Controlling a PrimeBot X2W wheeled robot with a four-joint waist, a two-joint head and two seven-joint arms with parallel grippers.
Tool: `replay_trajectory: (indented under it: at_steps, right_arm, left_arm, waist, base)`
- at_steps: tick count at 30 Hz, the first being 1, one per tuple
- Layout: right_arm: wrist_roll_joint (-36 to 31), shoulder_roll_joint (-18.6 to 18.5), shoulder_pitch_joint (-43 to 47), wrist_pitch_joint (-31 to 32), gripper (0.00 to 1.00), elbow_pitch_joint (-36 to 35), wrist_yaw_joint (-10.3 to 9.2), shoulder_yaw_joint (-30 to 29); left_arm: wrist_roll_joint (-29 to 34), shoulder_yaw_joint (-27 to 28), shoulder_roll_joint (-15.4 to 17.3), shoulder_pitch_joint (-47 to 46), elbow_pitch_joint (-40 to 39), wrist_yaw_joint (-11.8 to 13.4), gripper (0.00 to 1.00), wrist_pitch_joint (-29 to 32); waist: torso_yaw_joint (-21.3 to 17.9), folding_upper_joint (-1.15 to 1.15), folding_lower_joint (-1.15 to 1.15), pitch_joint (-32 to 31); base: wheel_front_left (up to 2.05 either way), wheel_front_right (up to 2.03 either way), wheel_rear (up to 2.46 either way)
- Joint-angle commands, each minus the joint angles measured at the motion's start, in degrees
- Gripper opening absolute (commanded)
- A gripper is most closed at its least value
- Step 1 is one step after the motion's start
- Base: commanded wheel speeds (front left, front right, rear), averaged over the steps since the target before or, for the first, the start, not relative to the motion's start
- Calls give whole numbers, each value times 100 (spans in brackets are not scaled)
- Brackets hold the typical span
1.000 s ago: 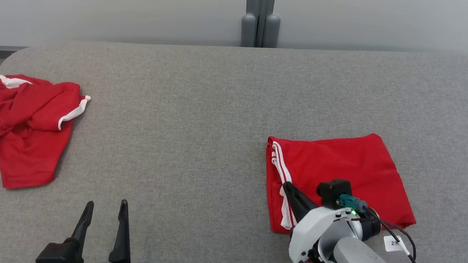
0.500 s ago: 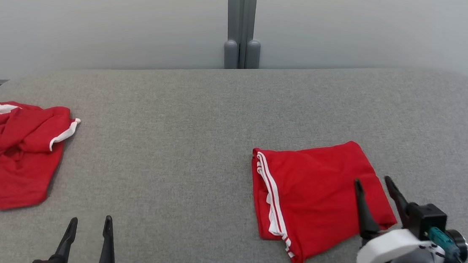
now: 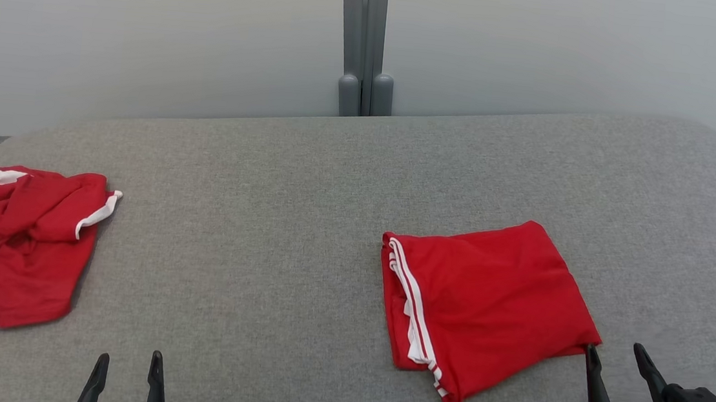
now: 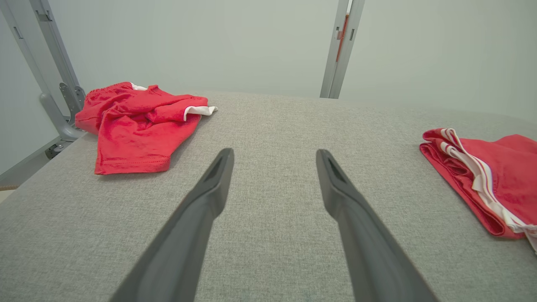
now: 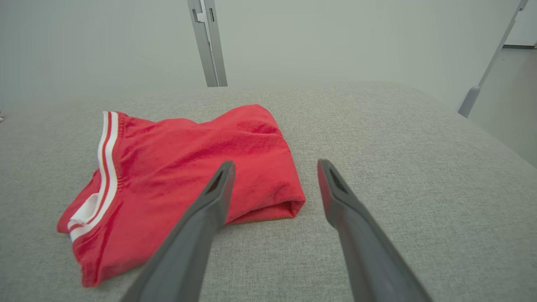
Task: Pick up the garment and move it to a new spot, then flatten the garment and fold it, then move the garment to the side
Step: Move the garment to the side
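Two grippers, both spread and empty, above grey fabric table (image 3: 279,207).
Folded red white-striped cloth garment (image 3: 492,297) lies just ahead-left of right gripper (image 3: 614,348); crumpled red cloth garment (image 3: 24,236) ahead-left of left gripper (image 3: 129,356).

Lab-like bay; grey padded table (image 3: 308,177); pale partition panels (image 3: 152,34) (metal posts (image 3: 363,33))

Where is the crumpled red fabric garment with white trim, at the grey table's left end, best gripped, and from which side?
Pinch the crumpled red garment at the raised folds beside its white-trimmed hem, coming from above with the open left gripper, the nearer one. Cloth bunches up there to close on; the near flap lies flat on the grey table.
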Motion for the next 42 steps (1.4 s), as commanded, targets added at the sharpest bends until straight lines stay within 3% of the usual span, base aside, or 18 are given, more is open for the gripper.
replay_trajectory:
  at_steps: [1, 10, 16, 21, 30, 31, 32, 37, 42]
  right_arm:
    - [36, 29, 35, -14, 100, -5, -8, 4]
    - [436, 35, -707, 105, 100, 424, -8, 95]
    - [811, -372, -1956, 1788, 100, 628, -8, 304]
    - [624, -550, -2777, 3184, 100, 1003, -6, 191]
    - [373, -229, -3376, 4153, 100, 1943, -4, -159]
    - [361, -220, -3426, 4161, 68, 1981, -4, -131]
    - [422, -179, -3470, 4095, 0, 2014, -4, -191]
    - [499, -125, -3792, 3626, 0, 1951, -7, -393]
    - [162, -343, -4375, 2947, 0, 1966, -9, -873]
  left_arm:
    - [17, 34, 10, 85, -4, -12, 100, -14]
    - [-25, 4, 10, -84, 5, -23, 100, -14]
    - [-7, -106, 10, -359, -38, -76, 100, -14]
    - [0, -191, 11, -686, -47, -145, 100, -14]
    - [37, -172, 11, -1045, 2, -227, 100, -14]
    - [43, -150, 11, -1066, -2, -235, 100, -14]
    - [65, -126, 11, -1092, -7, -249, 100, -14]
    - [159, 20, 9, -1215, -116, -287, 100, -14]
    - [369, 15, 62, -1506, -272, -356, 100, -8]
  waist:
    - [1, 0, 0, 5]
    - [-24, 0, 0, 218]
    - [3, 0, 0, 669]
    - [183, 0, 0, 1108]
    - [419, 0, 0, 1591]
    - [417, 0, 0, 1623]
    - [404, 0, 0, 1657]
    - [80, 0, 0, 1872]
    - [-383, 0, 0, 2411]
  base:
    - [0, 0, 0]
    - [0, 0, 0]
    - [0, 0, 0]
    - [0, 0, 0]
    - [0, 0, 0]
    - [0, 0, 0]
    - [0, 0, 0]
    - [0, 0, 0]
    - [0, 0, 0]
